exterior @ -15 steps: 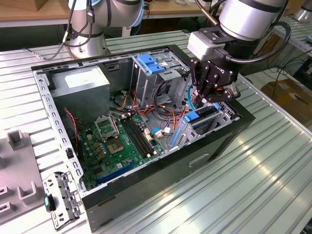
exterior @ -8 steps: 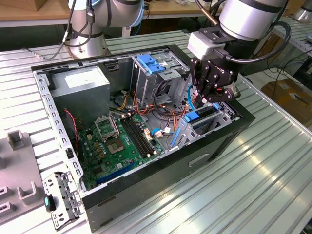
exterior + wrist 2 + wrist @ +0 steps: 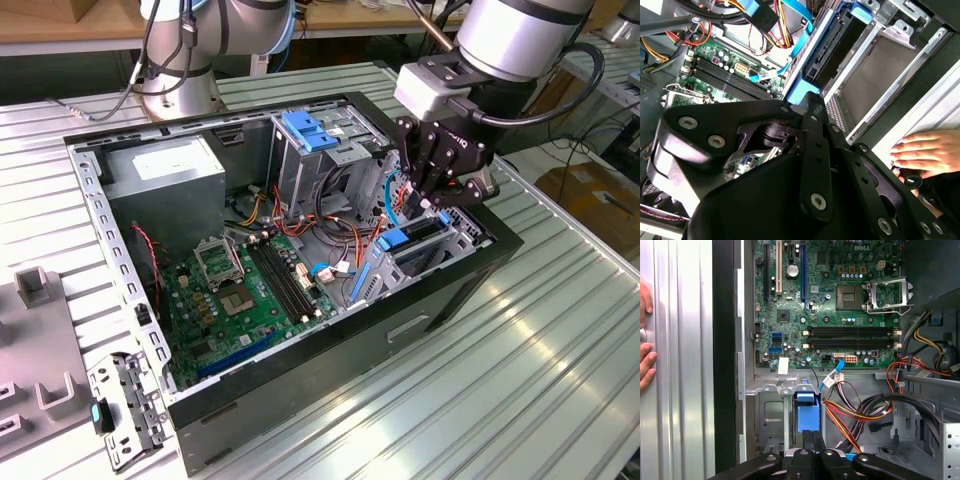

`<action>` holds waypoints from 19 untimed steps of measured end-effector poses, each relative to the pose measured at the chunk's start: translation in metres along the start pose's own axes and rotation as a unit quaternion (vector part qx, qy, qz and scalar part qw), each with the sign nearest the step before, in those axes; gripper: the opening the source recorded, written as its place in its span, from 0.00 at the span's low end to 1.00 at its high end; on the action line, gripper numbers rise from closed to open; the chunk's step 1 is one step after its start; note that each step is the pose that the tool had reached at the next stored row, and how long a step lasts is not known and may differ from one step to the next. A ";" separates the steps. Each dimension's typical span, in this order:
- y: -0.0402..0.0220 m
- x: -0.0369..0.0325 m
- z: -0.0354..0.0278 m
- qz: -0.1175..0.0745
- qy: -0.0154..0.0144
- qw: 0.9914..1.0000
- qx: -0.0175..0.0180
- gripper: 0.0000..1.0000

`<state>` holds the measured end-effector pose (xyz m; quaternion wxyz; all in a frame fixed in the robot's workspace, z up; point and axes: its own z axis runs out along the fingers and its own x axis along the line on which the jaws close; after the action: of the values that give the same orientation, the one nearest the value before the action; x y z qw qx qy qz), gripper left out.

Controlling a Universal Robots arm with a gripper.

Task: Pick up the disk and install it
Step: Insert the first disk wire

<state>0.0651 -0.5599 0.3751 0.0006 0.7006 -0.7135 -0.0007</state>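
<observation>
The disk (image 3: 413, 241) stands on edge in the drive bay at the case's corner on the exterior view's right, black body inside its blue carrier frame. In the second wrist view the disk (image 3: 832, 55) sits down in the grey bay, and its blue frame end (image 3: 800, 92) points at the gripper. My gripper (image 3: 440, 205) hangs just above it with the fingers together. In the first wrist view the fingertips (image 3: 807, 436) lie over the end of the blue frame (image 3: 806, 412). I see nothing held between them.
The open computer case (image 3: 400, 330) holds a green motherboard (image 3: 240, 290), a grey power supply (image 3: 170, 180), a drive cage with a blue latch (image 3: 308, 130) and loose cables (image 3: 860, 415). A person's hand (image 3: 925, 150) rests on the table beside the case. A loose metal bracket (image 3: 125, 405) lies nearby.
</observation>
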 end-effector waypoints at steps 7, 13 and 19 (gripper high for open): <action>-0.0018 -0.0001 0.0001 -0.041 0.000 0.999 0.000 0.11; -0.0027 -0.0001 0.0001 -0.048 0.000 0.999 0.000 0.11; -0.0028 -0.0001 0.0001 -0.049 0.000 0.999 0.000 0.11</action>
<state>0.0680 -0.5598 0.3750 0.0005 0.7345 -0.6786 -0.0008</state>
